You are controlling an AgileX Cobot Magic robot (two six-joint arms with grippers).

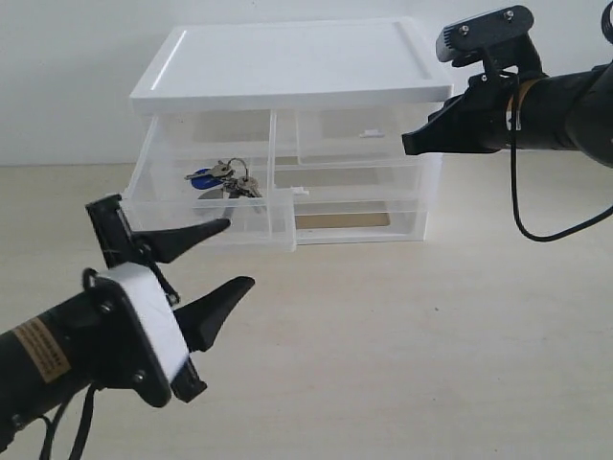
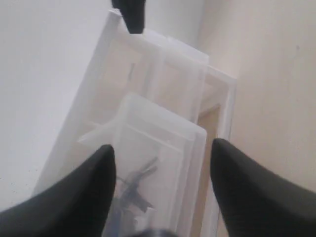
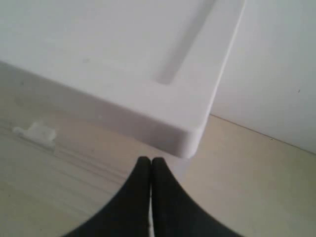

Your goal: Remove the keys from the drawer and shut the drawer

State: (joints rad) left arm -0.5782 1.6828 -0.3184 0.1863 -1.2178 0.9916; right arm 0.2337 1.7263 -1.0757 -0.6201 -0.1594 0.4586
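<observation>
frosted clear plastic, pulled well out toward the near edge of the counter (image 1: 402,335): the drawer (image 1: 259,222), upper left one of a white-topped cabinet (image 1: 287,67) standing close to the far edge. inside, toward the back of the drawer, the keys (image 1: 225,179), lying loose on the floor of it with the blue tag showing; untouched so far.

left gripper (image 1: 239,252) out in front of the drawer, on the near-left side of the counter, fingers spread wide and holding nothing, tips close to the front wall but seemingly apart from it. from its wrist, aimed along the drawer, keys only a dark blur between the fingers.

right gripper (image 1: 410,144) up beside the cabinet's top right corner, toward the far-right side of the counter, fingers pressed together on nothing (from its wrist, just the white lid corner ahead of the tips).

probably still at the reaching step, nothing of the task finished.

possible trouble from here:
- coming in low and bumping the front wall, so pushing the drawer shut over the keys or shoving the light cabinet toward the far edge.
- spread fingers catching on the narrow side walls on the way down.
- pinching only one key or the tag on slick plastic, then a swing and a drop.
- later, an off-centre push, skewing and jamming the drawer.
</observation>
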